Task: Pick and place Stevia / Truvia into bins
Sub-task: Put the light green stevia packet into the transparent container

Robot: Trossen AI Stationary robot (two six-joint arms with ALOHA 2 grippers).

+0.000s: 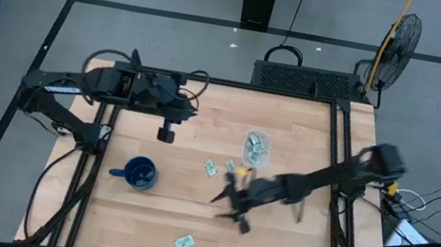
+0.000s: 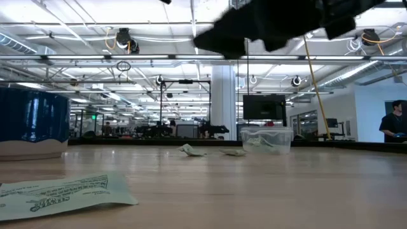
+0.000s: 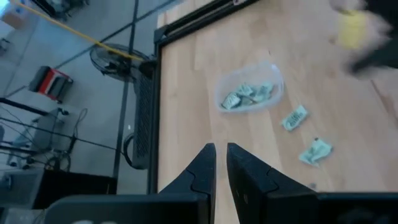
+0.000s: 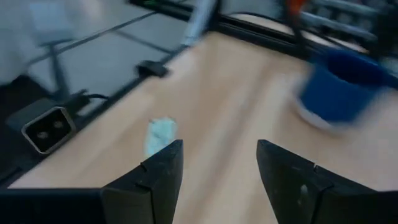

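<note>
A clear plastic bin [image 1: 255, 146] stands on the table right of centre and holds several pale green packets; it also shows in the left wrist view [image 3: 250, 94] and the low view [image 2: 266, 139]. Two packets [image 1: 211, 168] [image 1: 230, 166] lie flat near it. One packet [image 1: 183, 242] lies near the front edge; it also shows in the right wrist view [image 4: 160, 134]. My right gripper [image 1: 229, 207] is open and empty above the table's middle, between the bin and that front packet. My left gripper [image 1: 166, 134] is shut and empty over the table's far left part.
A dark blue mug [image 1: 139, 173] stands left of centre, near the right gripper's path; it shows in the right wrist view [image 4: 343, 86]. Black frame rails [image 1: 337, 152] run along the table's edges. A person [image 2: 394, 124] stands in the room beyond.
</note>
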